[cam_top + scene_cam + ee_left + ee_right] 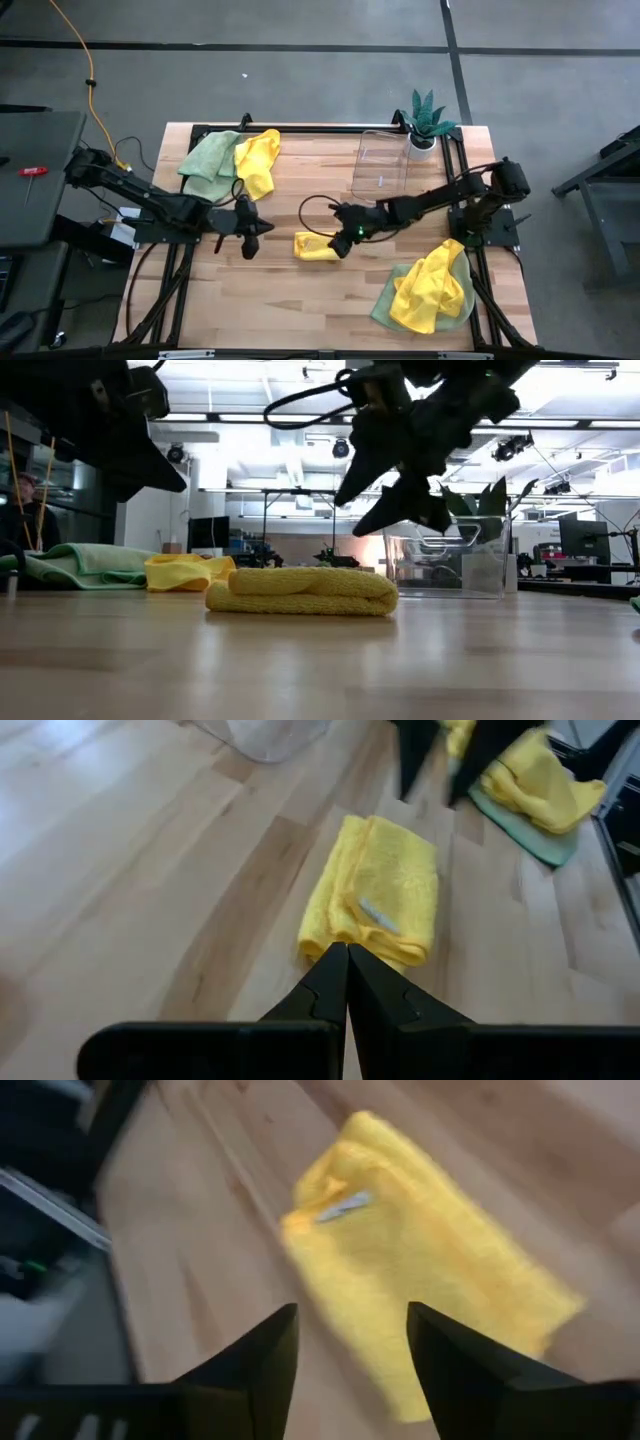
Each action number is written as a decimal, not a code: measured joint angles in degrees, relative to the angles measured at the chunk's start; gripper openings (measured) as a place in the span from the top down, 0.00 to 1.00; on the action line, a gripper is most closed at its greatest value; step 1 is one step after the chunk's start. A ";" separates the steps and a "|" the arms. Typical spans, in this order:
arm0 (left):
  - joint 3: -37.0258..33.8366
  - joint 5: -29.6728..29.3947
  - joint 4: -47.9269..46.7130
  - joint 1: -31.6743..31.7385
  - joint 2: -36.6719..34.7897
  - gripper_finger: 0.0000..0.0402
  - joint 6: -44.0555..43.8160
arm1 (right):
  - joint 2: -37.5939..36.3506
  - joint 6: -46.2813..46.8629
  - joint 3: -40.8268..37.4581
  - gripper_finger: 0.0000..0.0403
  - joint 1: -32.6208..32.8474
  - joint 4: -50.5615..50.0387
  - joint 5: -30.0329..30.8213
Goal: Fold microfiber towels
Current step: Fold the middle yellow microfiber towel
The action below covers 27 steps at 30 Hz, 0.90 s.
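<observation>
Two dark arms reach over a pale wooden table on grey floor. From above, a folded yellow towel lies near the table's middle. The right gripper hangs over that towel's right end, and the left gripper sits just left of it, clear of the cloth. A green towel and a crumpled yellow towel lie at the far left corner. Another yellow towel is heaped on a second green towel at the near right corner. A clear plastic bin and a potted plant stand at the far right corner.

At table height, the folded yellow towel rests flat on the wood. The right gripper hangs just above it, holding nothing. Behind are the clear plastic bin, white ceiling lights and workshop benches.

The left wrist camera shows the left gripper with its tips pressed together, empty, at the near edge of the folded yellow towel.

The right wrist camera shows the right gripper with its fingers spread apart above the folded yellow towel, gripping nothing.
</observation>
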 joint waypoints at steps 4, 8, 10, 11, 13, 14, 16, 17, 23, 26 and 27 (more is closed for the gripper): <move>0.00 -1.92 0.17 -1.37 0.17 1.00 -1.27 | 2.44 -6.92 3.40 0.53 -1.88 -2.34 0.00; 0.00 -2.81 0.19 -2.08 0.20 1.00 -2.01 | 5.63 -7.25 4.83 0.53 -2.67 -2.51 1.46; 0.00 -2.79 0.21 -2.15 0.20 1.00 -2.20 | 6.67 -4.80 4.86 0.53 -2.67 -2.63 3.16; 0.00 -2.79 0.15 -2.15 0.20 1.00 -2.59 | 7.17 -3.10 4.83 0.53 -2.67 -2.68 3.94; 0.00 -2.81 0.10 -2.15 0.21 1.00 -2.97 | 7.95 0.08 4.82 0.53 -2.65 -4.07 5.03; 0.00 -2.79 0.10 -2.15 0.20 1.00 -2.99 | 8.20 1.44 4.78 0.53 -2.47 -4.88 5.16; 0.00 -2.81 0.02 -2.13 0.22 1.00 -2.99 | 8.56 3.87 4.76 0.53 -1.65 -5.33 5.43; 0.00 -2.80 0.04 -2.13 0.22 1.00 -2.99 | 8.56 4.75 4.76 0.53 -0.94 -5.95 5.25; 0.00 -2.33 -0.30 -2.13 0.22 1.00 -2.99 | 8.55 12.81 4.76 0.53 4.51 -7.63 3.98; 0.00 -1.15 -0.39 -2.15 0.22 1.00 -2.99 | 8.56 18.46 4.76 0.53 8.16 -7.30 3.87; 0.00 -0.71 -0.42 -2.15 0.22 1.00 -2.97 | 8.53 20.41 4.76 0.53 9.43 -6.95 3.83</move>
